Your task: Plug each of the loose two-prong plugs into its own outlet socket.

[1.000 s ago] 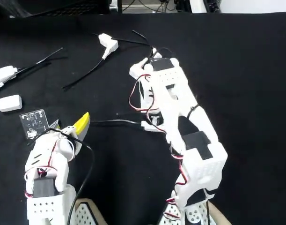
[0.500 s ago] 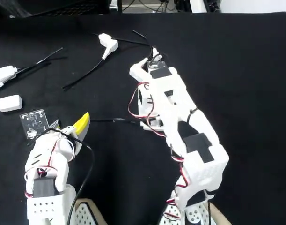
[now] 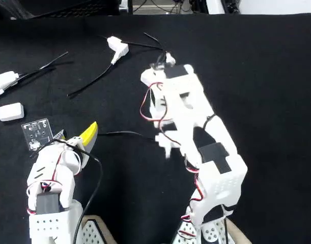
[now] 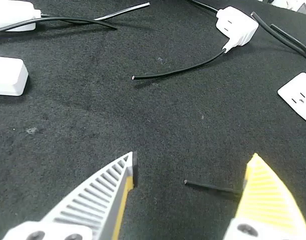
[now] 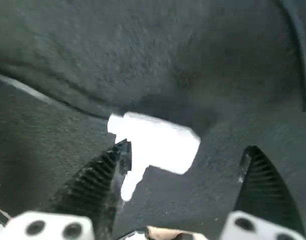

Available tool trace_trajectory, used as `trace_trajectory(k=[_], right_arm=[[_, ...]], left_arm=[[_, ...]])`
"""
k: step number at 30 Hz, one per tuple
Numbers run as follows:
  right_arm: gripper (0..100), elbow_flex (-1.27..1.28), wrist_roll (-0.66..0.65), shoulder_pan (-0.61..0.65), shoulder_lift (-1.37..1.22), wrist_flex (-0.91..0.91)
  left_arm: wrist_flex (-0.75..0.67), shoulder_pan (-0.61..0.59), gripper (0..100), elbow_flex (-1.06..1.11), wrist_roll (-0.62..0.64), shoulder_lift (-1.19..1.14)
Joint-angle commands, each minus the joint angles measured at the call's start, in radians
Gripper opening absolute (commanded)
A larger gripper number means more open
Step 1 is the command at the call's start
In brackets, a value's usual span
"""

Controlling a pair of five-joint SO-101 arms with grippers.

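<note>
Plug [image 5: 158,142] between spread fingers [image 5: 100,175] of right tool [image 5: 187,148], nearer one.

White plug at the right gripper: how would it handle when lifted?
The plug looks like small hard plastic, so it is probably rigid and light. Its thin black cord curves loosely, so it would likely dangle and tug the plug askew.

- Even light from above falls on the black counter [image 3: 277,76]; its cloth reads dark and matte.
- In the high view the white right arm [image 3: 196,117] is bright, nearly washed out, and casts only a faint shadow.
- The left wrist view is well lit: cloth grain and a thin wire [image 4: 178,72] are crisp, while the left end effector [image 4: 194,156], close to the lens, looks softer.
- The right wrist view is dim and smeared; the plug [image 5: 158,142] is blurred, with a soft shadow around it.
</note>
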State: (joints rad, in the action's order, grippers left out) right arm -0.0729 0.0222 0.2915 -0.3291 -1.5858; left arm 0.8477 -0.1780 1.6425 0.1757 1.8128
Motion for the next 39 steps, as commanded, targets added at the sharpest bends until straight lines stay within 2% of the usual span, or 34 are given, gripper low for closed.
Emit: trace_trajectory(k=[1, 5, 13, 17, 24, 28, 33, 39], right_arm=[[33.5, -0.102, -0.084, 0.008, 0.007, -0.023], [33.5, -0.096, -0.284, 0.008, -0.007, -0.017], [33.3, -0.093, -0.937, -0.043, -0.084, -0.028], [33.2, -0.097, -1.162, -0.043, -0.085, -0.163], [33.2, -0.065, -1.214, -0.023, 0.005, -0.178], [33.2, 0.050, -1.217, 0.006, 0.053, -0.170], [33.2, 0.236, -1.208, 0.002, 0.047, -0.052], [33.2, 0.311, -1.169, 0.002, 0.045, 0.061]], left_arm=[[0.002, -0.005, 34, -0.025, 0.002, 0.009], [0.002, -0.005, 34, -0.025, 0.002, 0.009], [0.002, -0.005, 34, -0.025, 0.002, 0.009], [0.002, -0.005, 34, -0.025, 0.002, 0.009], [0.000, -0.004, 34, -0.025, 0.002, 0.009], [0.000, -0.005, 34, -0.025, 0.002, 0.009], [0.000, -0.005, 34, -0.025, 0.002, 0.009], [0.000, -0.005, 34, -0.025, 0.002, 0.009]])
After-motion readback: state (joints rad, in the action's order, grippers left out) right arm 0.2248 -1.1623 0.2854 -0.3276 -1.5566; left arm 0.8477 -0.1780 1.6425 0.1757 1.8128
